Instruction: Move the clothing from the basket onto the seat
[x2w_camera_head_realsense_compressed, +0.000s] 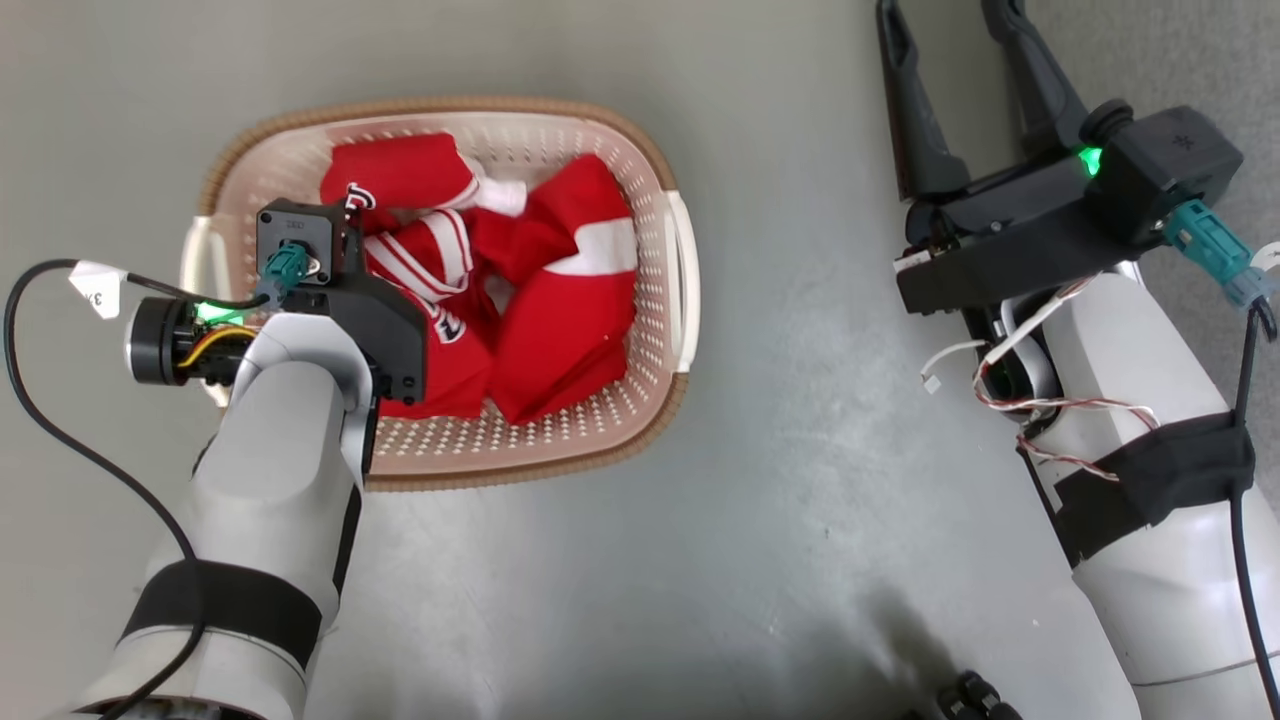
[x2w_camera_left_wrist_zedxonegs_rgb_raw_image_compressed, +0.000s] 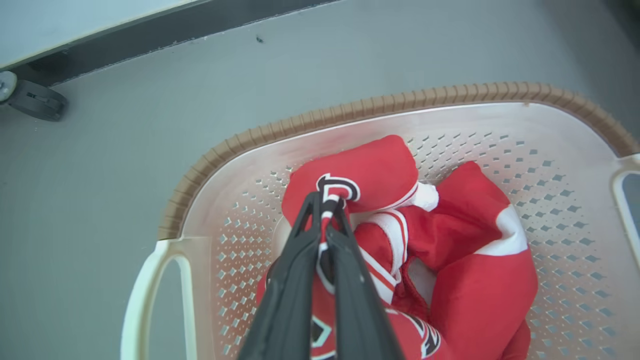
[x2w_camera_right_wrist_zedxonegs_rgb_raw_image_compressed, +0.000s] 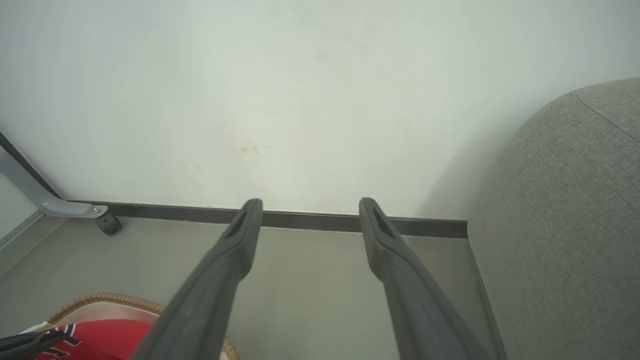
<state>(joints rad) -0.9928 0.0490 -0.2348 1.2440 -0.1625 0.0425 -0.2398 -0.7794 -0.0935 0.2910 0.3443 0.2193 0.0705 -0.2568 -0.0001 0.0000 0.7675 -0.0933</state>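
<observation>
Down at the robot's left, the left jaws are pinched nearly shut on a fold of the clothing (x2w_camera_left_wrist_zedxonegs_rgb_raw_image_compressed: 450, 260). They grip the jersey's lettered part, I'd judge, so the cloth can lift free of the basket (x2w_camera_head_realsense_compressed: 440, 105). Both red garments lie crumpled inside it on the floor (x2w_camera_head_realsense_compressed: 800, 400), the heap stretched along the basket's length and pointing nowhere in particular. The right jaws hang wide open and empty, probably waiting. Farther off, to the right, stands the seat (x2w_camera_right_wrist_zedxonegs_rgb_raw_image_compressed: 565, 225).
</observation>
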